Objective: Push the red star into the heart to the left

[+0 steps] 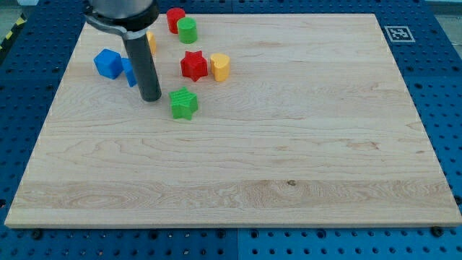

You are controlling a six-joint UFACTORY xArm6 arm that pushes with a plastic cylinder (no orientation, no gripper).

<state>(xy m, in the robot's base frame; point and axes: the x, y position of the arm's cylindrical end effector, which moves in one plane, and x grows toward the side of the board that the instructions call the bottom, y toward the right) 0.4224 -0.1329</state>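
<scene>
The red star (193,65) lies on the wooden board (238,166) in the upper left part of the view. A yellow heart-like block (219,66) sits just off its right side. A blue cube lies further to the view's left. A second blue block (130,72) beside it is partly hidden by the rod. My tip (151,100) rests on the board between the blue blocks and a green star (184,103). It is below and to the left of the red star and touches no block.
A red block (175,18) and a green cylinder (188,30) sit together near the board's top edge. A yellow block (151,41) shows partly behind the rod. A black-and-white marker (398,32) is at the top right corner.
</scene>
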